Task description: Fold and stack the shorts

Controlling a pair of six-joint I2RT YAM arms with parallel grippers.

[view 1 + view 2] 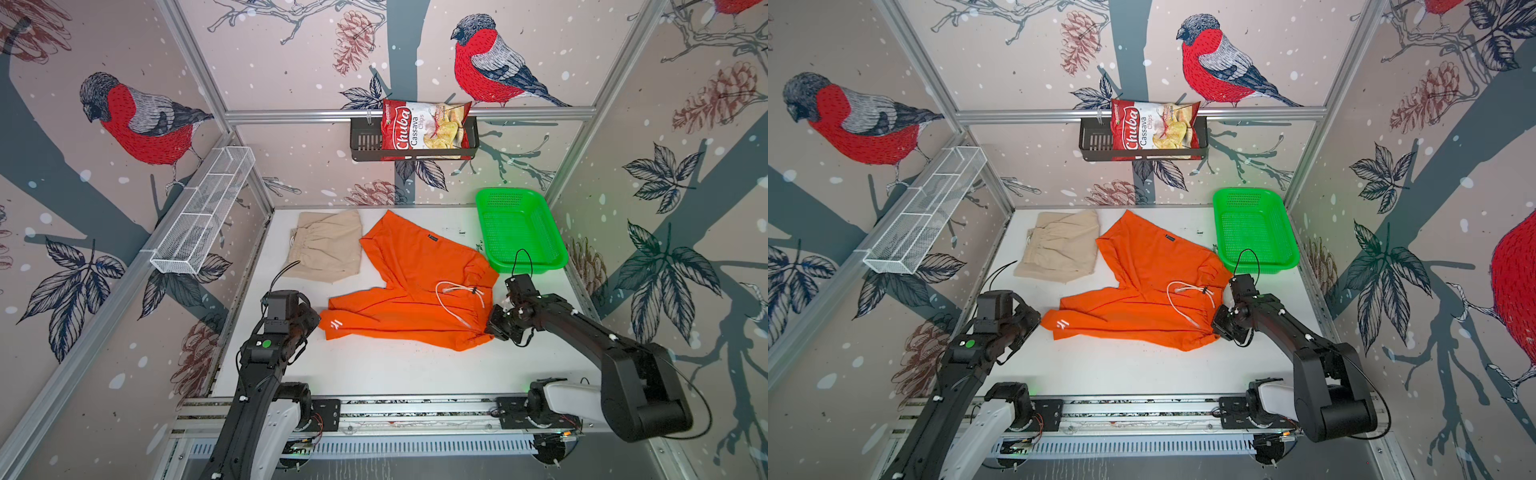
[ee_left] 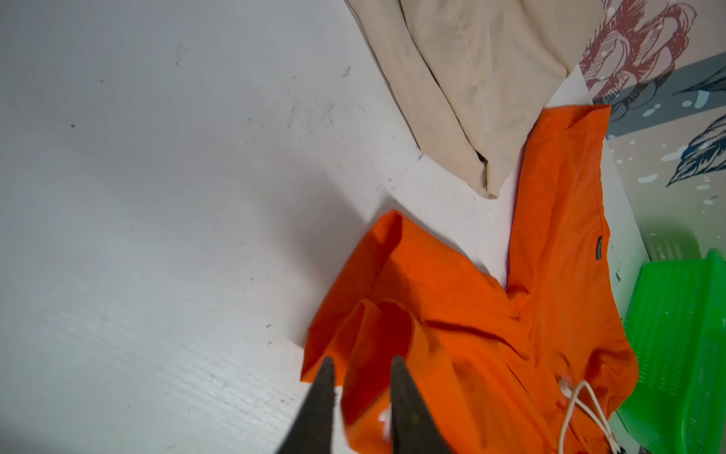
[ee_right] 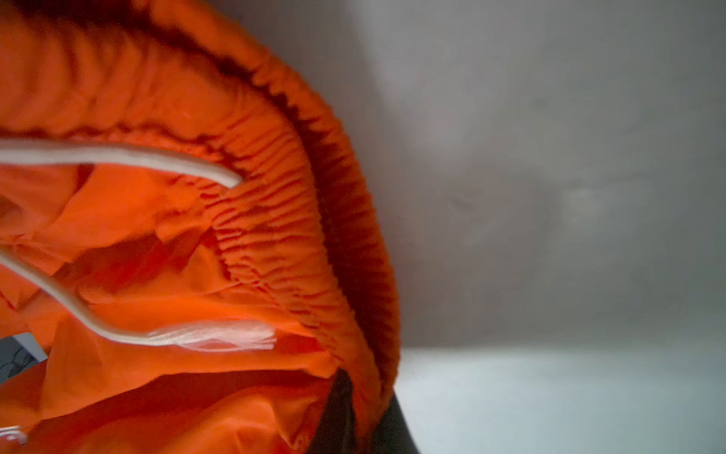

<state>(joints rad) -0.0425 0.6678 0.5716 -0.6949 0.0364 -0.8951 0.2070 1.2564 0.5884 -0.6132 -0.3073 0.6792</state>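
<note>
While the left arm (image 1: 266,357) is extended from the near edge of the desk (image 1: 395,374) toward the middle, its wrist is held well above the cloth. Its jaws are set over the hem of the nearer leg of the orange shorts (image 1: 407,291), just beside the small white logo (image 1: 336,325). In the left wrist view the two dark fingers (image 2: 326,393) are seen parted by a moderate gap. A fold of the orange hem shows between them, and no grip on it is seen.

The right arm (image 1: 582,328) is extended in from the right side, with the elbow raised and the wrist bent down and inward. Its jaws are placed at the near corner of the waistband. In the right wrist view the gathered waistband edge is seen sandwiched between two dark fingers (image 3: 340,408) set only narrowly apart, and the cloth is clamped by them.

In both top views the orange shorts are spread across the middle of the desk. One leg is laid toward the back wall and the other toward the left arm, and the white drawstring (image 1: 453,299) is left loose on top near the waistband. The beige shorts (image 1: 328,247) are laid in a compact rectangle at the back left, just beside the far orange leg. A green basket (image 1: 519,228) is stood at the back right.
</note>
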